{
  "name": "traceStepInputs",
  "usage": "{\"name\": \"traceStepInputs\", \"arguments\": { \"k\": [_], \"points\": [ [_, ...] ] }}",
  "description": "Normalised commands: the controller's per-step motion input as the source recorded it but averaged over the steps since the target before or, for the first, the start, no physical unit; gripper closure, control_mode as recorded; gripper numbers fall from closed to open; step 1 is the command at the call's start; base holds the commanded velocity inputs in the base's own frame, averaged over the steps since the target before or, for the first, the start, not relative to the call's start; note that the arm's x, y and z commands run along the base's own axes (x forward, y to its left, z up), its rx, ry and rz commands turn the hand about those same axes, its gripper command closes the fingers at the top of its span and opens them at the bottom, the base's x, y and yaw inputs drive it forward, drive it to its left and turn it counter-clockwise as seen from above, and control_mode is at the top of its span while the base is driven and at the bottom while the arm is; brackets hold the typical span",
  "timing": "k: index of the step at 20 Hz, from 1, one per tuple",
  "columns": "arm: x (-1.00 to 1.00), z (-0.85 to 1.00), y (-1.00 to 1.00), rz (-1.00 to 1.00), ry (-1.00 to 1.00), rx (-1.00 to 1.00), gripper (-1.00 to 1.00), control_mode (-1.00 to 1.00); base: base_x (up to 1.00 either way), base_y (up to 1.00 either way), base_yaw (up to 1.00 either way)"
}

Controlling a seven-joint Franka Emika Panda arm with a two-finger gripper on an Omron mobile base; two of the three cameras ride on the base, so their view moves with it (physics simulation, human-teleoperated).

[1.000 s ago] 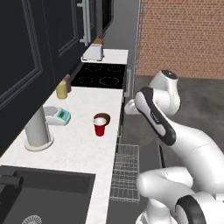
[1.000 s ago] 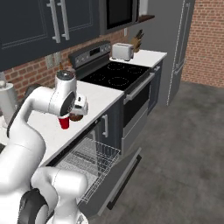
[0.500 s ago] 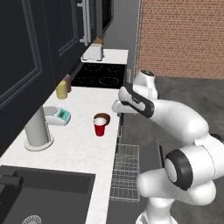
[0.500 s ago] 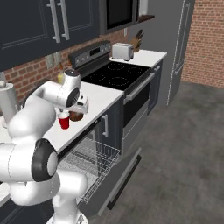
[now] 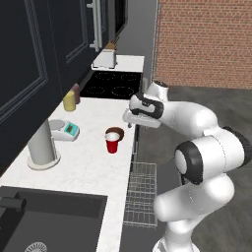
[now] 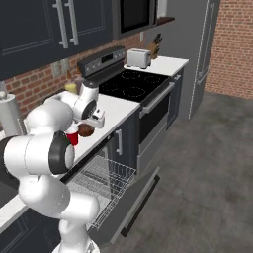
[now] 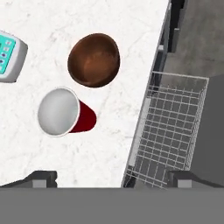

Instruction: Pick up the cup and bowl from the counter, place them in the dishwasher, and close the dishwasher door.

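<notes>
Now that the arm has swung over the counter (image 5: 88,162), its gripper (image 5: 140,118) hangs spread wide and empty above the red cup (image 7: 65,114) and brown bowl (image 7: 94,60). Both wait beside the dishwasher's pulled-out rack (image 7: 173,131), so picking up comes next.

Toaster: white (image 5: 105,59), at the stovetop's 12 o'clock.
Stovetop: black (image 5: 111,85).
Bottle: yellow, dark cap (image 5: 69,101), upright.
Scale: white, teal panel (image 5: 66,130).
Paper roll: grey cylinder (image 5: 40,146), at the scale's 7 o'clock.
</notes>
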Motion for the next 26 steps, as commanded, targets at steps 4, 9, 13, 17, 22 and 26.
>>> {"name": "traceStepInputs", "arguments": {
  "k": [4, 9, 13, 17, 22, 26],
  "points": [
    [0.53, -0.56, 0.11, -0.16, 0.01, 0.07, -1.0, -1.0, 0.0, 0.0, 0.0],
    [0.61, -0.23, 0.26, -0.17, 0.13, -0.02, -1.0, -1.0, 0.0, 0.0, 0.0],
    [0.56, -0.07, 0.14, -0.11, 0.17, -0.05, -1.0, -1.0, 0.0, 0.0, 0.0],
    [0.42, -0.17, 0.02, -0.06, 0.08, -0.02, -1.0, -1.0, 0.0, 0.0, 0.0],
    [0.39, -0.22, 0.01, -0.04, 0.04, 0.0, -1.0, -1.0, 0.0, 0.0, 0.0],
    [0.38, -0.29, 0.06, -0.03, 0.03, 0.0, -1.0, -1.0, 0.0, 0.0, 0.0]
  ]
}}
